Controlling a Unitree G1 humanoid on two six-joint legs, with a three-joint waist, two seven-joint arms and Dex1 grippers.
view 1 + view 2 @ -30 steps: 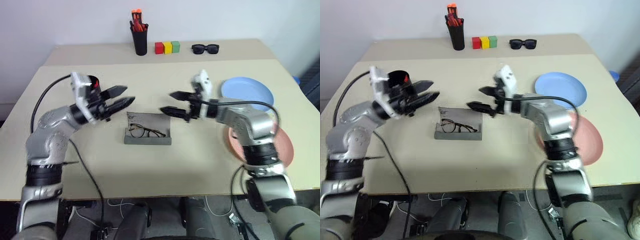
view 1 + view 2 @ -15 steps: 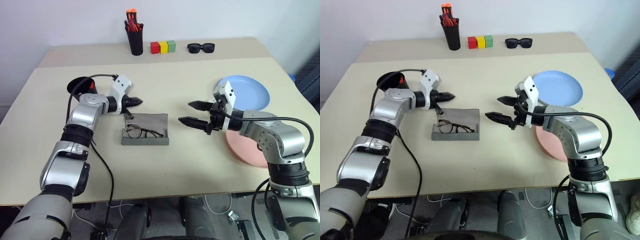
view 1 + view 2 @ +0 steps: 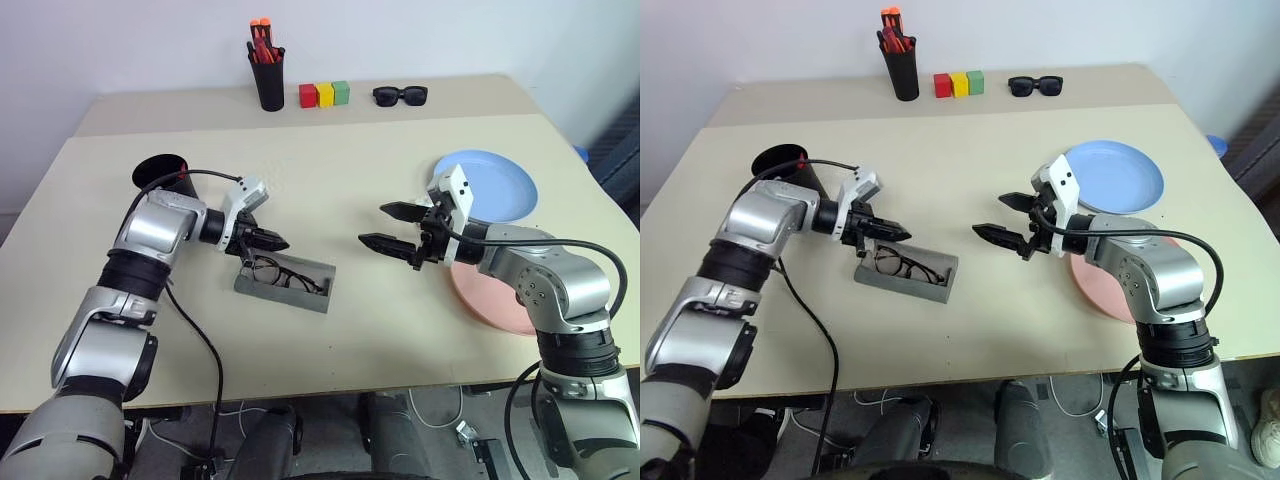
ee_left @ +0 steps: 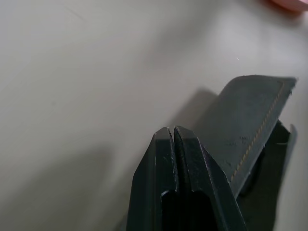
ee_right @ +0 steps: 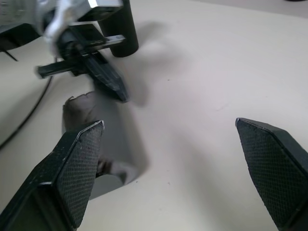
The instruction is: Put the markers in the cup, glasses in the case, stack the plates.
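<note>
The grey case (image 3: 287, 290) lies skewed at the table's middle with the wire-framed glasses (image 3: 285, 274) inside it. My left gripper (image 3: 270, 241) is shut, nothing between its fingers (image 4: 175, 178). Its tips sit at the case's left end, right beside the raised flap (image 4: 252, 127). My right gripper (image 3: 376, 226) hangs open above the table to the right of the case, apart from it. The black cup (image 3: 160, 173) stands behind my left forearm; the markers are hidden. The light blue plate (image 3: 497, 178) lies at the right, and the pink plate (image 3: 490, 300) lies nearer, partly under my right arm.
At the back stand a black pen holder with orange-red pens (image 3: 267, 72), three coloured blocks (image 3: 324, 95) and black sunglasses (image 3: 399, 96). A black cable (image 3: 195, 330) trails from my left arm over the table's front left.
My left gripper has shut and dropped to the case's left end. The case has turned askew and its flap no longer lies flat behind it. The right gripper has moved a little to the right.
</note>
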